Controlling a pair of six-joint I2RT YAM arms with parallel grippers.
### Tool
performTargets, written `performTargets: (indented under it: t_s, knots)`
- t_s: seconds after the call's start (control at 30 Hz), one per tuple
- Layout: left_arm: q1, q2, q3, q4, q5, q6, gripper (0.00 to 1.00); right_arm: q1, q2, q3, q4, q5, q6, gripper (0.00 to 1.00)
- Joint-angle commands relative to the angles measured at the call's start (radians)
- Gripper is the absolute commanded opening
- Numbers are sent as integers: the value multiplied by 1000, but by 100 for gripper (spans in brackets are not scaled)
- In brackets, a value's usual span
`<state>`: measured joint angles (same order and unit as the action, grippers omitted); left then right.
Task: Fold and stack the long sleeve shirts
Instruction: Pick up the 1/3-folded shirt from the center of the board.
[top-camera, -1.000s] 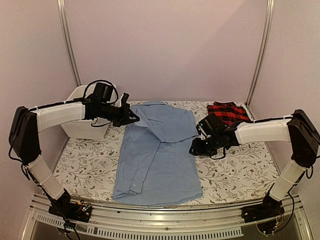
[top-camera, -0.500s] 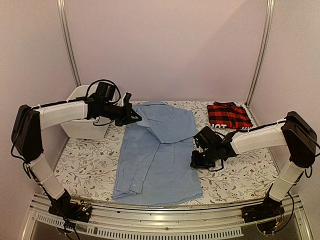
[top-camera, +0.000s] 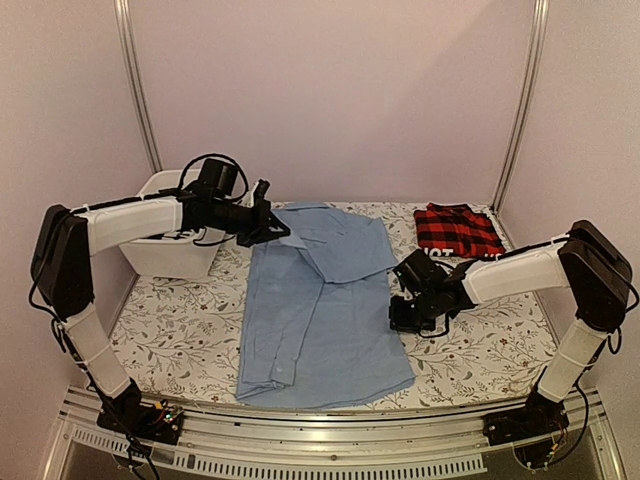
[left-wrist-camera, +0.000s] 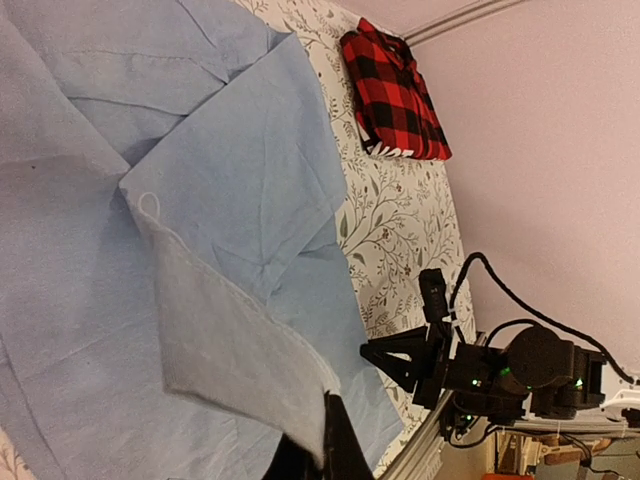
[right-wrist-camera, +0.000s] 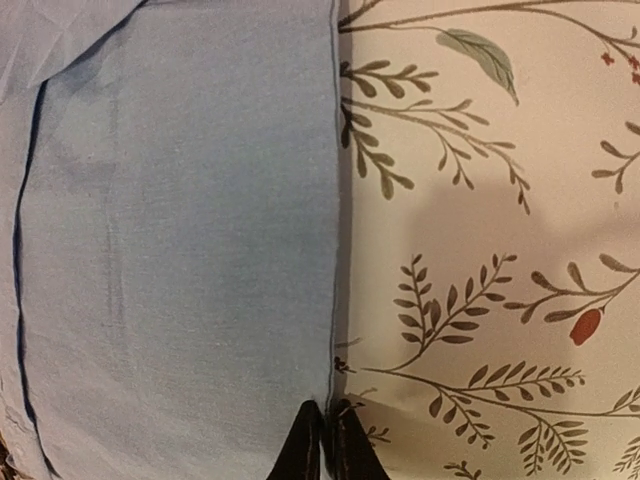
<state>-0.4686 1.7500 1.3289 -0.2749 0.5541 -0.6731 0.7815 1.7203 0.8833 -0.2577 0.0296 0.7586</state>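
The light blue long sleeve shirt (top-camera: 320, 310) lies spread down the middle of the table, one side folded over its upper half. At its upper left corner my left gripper (top-camera: 275, 232) is shut on a raised fold of blue cloth (left-wrist-camera: 230, 350), pinched between the black jaws (left-wrist-camera: 325, 445). My right gripper (top-camera: 397, 318) sits low at the shirt's right edge, shut on the hem (right-wrist-camera: 333, 250) between its closed tips (right-wrist-camera: 325, 440). The red-and-black plaid shirt (top-camera: 457, 230) lies folded at the back right, also in the left wrist view (left-wrist-camera: 395, 95).
A white bin (top-camera: 165, 240) stands at the back left, behind my left arm. A floral tablecloth (top-camera: 480, 340) covers the table. Metal rails (top-camera: 320, 440) run along the near edge, and upright posts (top-camera: 520, 100) stand at the back corners.
My right gripper dropped toward the near side along the blue shirt's right edge and closed on the hem. The left gripper shifted slightly back, and the shirt's lower part slid a little right.
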Motion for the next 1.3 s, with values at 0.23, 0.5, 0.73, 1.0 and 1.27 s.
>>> performTargets:
  t_s: [0.23,0.5,0.73,1.0,1.27]
  knots:
    - [-21,27,58,3,25,9,0,47,-148,-50,-187,17,-39,43]
    - [-30,35,72,4,36,2,0,202,-269,-150,-283,-19,117,44]
    - [-37,33,88,-4,33,5,0,269,-330,-217,-282,-50,238,40]
    - [-37,40,124,-25,21,16,0,280,-315,-213,-224,-50,268,29]
    - [-39,42,154,-38,12,22,0,281,-313,-207,-211,-10,284,14]
